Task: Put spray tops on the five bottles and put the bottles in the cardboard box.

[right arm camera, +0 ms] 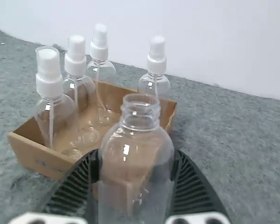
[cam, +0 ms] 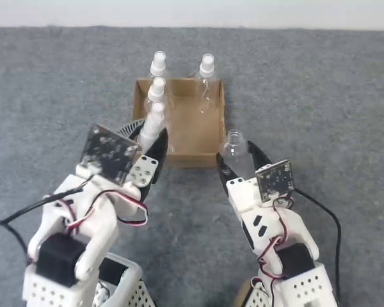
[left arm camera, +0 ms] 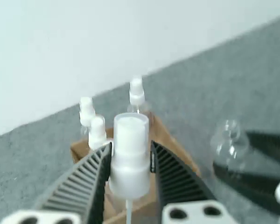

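Clamps uncapped bottle (cam: 235,142) in right gripper (cam: 235,155), centre right beside cardboard box (cam: 192,159); pinches spray top (cam: 155,118) in left gripper (left arm camera: 129,151), centre left. Risks jamming dip tube (left arm camera: 128,212) on the neck rim if misaligned.

Grey felt-like carpet (cam: 320,96) covers table; plain white wall (cam: 192,13) behind; soft, even light.

Logged brown cardboard box (cam: 187,158), clear bottle (right arm camera: 135,116), white spray top (left arm camera: 129,175), mottled grey desk (cam: 320,96). Noted black ribbed left claw (left arm camera: 129,145) and right claw (right arm camera: 135,161), white arms (cam: 83,214), red and black wires (cam: 134,206).
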You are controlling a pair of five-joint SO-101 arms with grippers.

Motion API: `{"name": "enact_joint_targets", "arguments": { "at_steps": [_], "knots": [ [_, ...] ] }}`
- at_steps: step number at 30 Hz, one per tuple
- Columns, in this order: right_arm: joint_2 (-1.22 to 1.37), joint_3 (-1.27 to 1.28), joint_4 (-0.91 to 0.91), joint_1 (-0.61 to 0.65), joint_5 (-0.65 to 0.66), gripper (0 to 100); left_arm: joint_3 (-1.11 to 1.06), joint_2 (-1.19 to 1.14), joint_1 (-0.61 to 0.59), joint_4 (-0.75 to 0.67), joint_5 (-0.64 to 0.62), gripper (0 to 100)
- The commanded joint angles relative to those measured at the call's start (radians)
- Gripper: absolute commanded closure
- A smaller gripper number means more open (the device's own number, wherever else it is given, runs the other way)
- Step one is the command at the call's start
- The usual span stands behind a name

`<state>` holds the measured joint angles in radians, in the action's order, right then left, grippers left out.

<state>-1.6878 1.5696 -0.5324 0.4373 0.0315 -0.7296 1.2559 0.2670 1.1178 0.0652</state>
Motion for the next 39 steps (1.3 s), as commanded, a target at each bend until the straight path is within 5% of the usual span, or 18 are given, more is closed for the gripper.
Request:
{"name": "enact_joint_targets", "arguments": {
  "at_steps": [1, 19, 29, 39],
  "knots": [
    [-0.025, -0.017, 0.031, 0.022, 0.02, 99.1, 0.05, 0.035, 0.003, -0.061, -0.055, 99],
    [-0.025, -0.017, 0.022, 0.111, 0.025, 99.1, -0.11, 0.316, -0.005, -0.224, -0.255, 99],
    [-0.025, -0.005, 0.031, 0.165, 0.026, 99.1, -0.12, 0.29, 0.003, -0.4, -0.261, 99],
    [-0.025, 0.087, 0.189, 0.225, 0.026, 99.1, -0.116, 0.288, -0.005, -0.417, -0.361, 99]
  ]
}}
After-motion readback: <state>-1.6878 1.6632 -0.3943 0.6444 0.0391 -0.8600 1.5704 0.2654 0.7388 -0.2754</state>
